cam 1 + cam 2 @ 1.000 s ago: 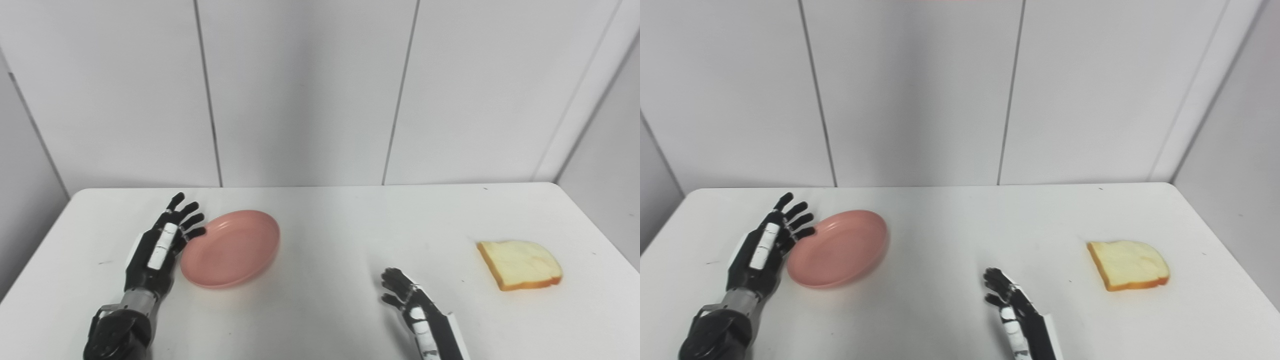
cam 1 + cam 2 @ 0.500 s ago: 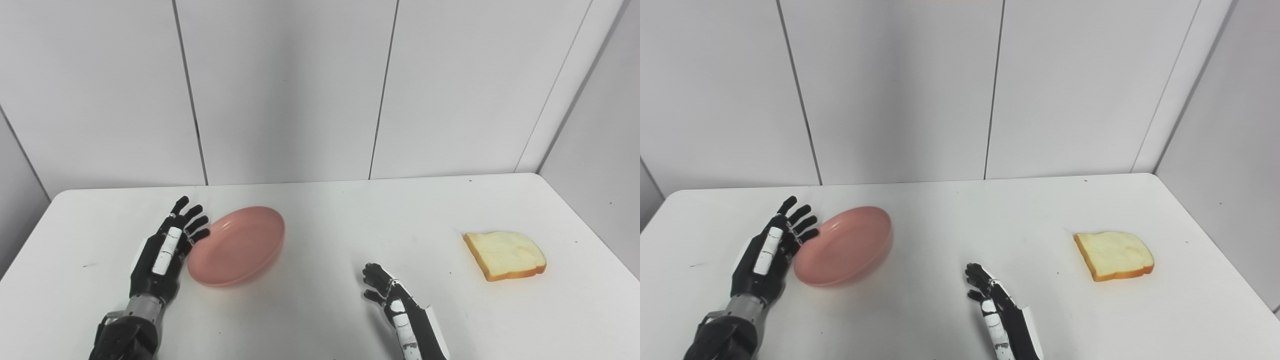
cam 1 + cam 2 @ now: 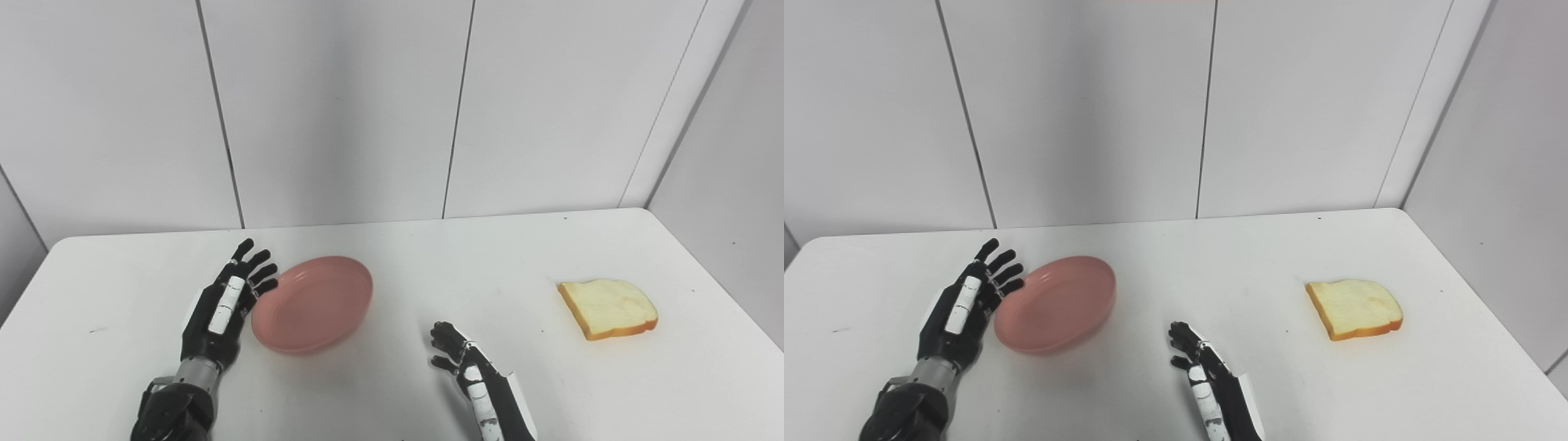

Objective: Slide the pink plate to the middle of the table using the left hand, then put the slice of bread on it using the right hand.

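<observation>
currently the left hand rests with fingers spread and flat against the left rim of the pink plate, which sits left of the table middle. the right hand waits nearby, fingers loosely curled, holding nothing. the slice of bread lies untouched far right; both steps appear unfinished.

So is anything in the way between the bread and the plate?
Nothing blocks it. The bread lies at the right, the plate at the left, and the right robot hand sits nearer, below that line.
</observation>
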Tool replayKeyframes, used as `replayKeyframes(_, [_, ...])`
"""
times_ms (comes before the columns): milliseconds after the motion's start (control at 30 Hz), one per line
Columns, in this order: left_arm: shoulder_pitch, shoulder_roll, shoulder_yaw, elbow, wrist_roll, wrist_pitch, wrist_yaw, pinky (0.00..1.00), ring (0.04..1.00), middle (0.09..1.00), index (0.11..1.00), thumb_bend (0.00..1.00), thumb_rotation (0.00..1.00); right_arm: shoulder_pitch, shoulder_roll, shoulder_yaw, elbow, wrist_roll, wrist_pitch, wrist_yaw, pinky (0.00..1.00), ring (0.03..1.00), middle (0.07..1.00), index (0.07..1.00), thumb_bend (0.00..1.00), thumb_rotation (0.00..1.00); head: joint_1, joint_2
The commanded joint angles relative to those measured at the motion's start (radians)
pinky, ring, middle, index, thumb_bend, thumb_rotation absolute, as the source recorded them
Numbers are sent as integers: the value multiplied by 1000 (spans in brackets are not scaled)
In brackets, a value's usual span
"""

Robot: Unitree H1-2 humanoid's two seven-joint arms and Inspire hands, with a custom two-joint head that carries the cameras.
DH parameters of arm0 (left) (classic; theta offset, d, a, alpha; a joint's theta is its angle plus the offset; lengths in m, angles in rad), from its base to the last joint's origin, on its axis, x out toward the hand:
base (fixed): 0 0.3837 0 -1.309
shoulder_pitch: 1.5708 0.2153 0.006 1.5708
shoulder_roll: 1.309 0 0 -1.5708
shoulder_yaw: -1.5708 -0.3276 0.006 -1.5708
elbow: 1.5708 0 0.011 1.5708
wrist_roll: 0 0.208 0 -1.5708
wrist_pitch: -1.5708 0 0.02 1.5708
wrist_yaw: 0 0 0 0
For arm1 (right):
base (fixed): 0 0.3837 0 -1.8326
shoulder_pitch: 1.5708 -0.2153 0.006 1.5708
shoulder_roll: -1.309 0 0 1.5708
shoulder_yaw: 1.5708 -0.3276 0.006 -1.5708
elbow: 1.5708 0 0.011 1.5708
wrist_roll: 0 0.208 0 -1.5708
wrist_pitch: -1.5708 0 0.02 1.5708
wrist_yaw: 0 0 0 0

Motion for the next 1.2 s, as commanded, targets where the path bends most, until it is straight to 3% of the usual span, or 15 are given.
replayKeyframes(0, [-27,-9,-20,16,24,-44,-13,807,828,866,900,924,699,81,37,22,15,1,3,-4,808,858,847,822,728,1000,-3,3])
replayKeyframes(633, [-33,-57,-79,-9,42,-60,-26,769,812,871,904,876,709,82,40,37,3,-13,17,-13,801,852,842,823,720,1000,-13,7])
replayKeyframes(1000, [6,-77,-98,-122,26,-36,-42,779,817,863,910,916,705,83,40,37,-3,-6,27,-10,799,852,850,824,737,1000,-13,9])
replayKeyframes(1167, [15,-82,-99,-172,8,-21,-61,771,824,863,911,887,712,82,40,38,-1,-8,28,-11,802,852,849,823,739,1000,-12,10])
